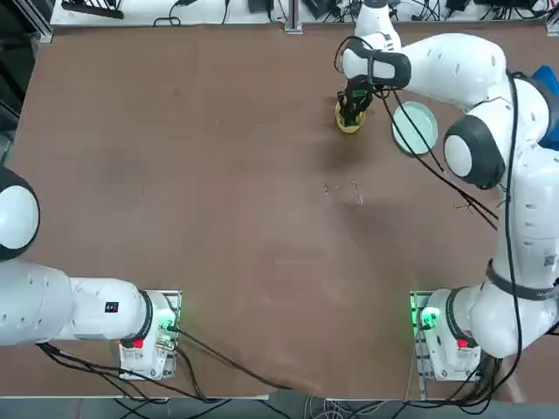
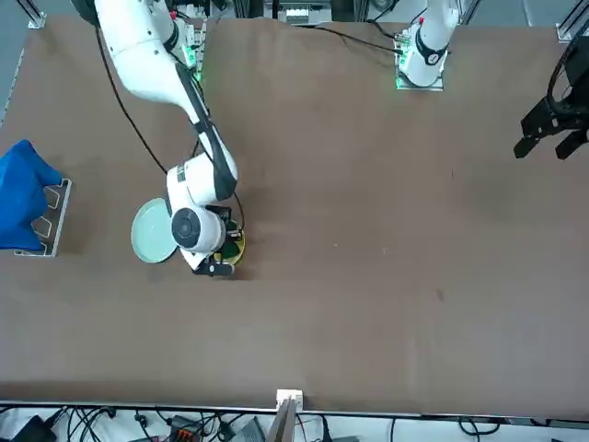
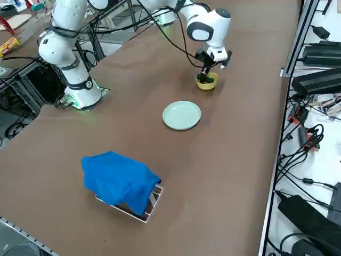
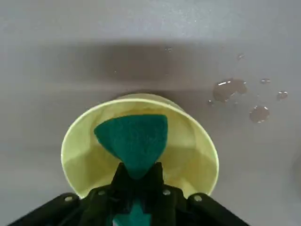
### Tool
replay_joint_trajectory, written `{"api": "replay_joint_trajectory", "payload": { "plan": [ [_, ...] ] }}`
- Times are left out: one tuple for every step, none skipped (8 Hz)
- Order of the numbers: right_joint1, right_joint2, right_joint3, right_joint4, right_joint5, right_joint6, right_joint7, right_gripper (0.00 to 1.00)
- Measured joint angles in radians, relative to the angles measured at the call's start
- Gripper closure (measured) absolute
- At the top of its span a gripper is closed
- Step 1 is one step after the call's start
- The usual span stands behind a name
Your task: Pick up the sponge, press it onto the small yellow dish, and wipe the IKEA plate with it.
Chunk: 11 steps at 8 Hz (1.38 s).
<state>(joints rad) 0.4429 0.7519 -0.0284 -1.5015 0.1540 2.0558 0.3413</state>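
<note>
Sponge (image 4: 136, 141) in the right gripper (image 4: 139, 175), over the yellow dish (image 4: 200, 162).
The fingers pinch the sponge at its middle, squeezing it narrow, its free end fanned out ahead of them. It is likely light, soft and springy, so a central hold suits pressing. The dish, around the sponge, looks light and apt to slide or tip; the plate (image 3: 181, 115) lies beside the hand, flat and probably stiff.

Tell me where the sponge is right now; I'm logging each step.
In the right wrist view, the sponge is pinched in the right gripper, inside the yellow dish.
</note>
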Motion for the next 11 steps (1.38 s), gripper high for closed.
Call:
{"api": "replay_joint_trajectory", "payload": {
  "plan": [
    [-0.001, 0.000, 0.000, 0.001, 0.000, 0.000, -0.004, 0.90],
    [-0.002, 0.000, 0.000, 0.001, 0.000, 0.000, -0.009, 0.90],
    [-0.003, 0.000, 0.000, 0.001, 0.000, 0.000, -0.017, 0.90],
    [-0.004, 0.002, 0.000, 0.001, 0.000, 0.000, -0.029, 0.90],
    [-0.005, 0.003, 0.000, 0.001, 0.000, 0.000, -0.035, 0.90],
    [-0.006, 0.003, 0.000, 0.001, 0.000, 0.000, -0.037, 0.90],
    [-0.006, 0.003, 0.000, 0.001, 0.000, 0.000, -0.038, 0.90],
    [-0.007, 0.004, 0.000, 0.001, 0.000, 0.000, -0.038, 0.90],
    [-0.009, 0.004, 0.000, 0.001, 0.000, 0.001, -0.039, 0.90],
    [-0.010, 0.004, 0.000, 0.004, 0.000, 0.001, -0.041, 0.90],
    [-0.010, 0.003, 0.000, 0.014, 0.000, 0.000, -0.043, 0.90]
  ]
}}
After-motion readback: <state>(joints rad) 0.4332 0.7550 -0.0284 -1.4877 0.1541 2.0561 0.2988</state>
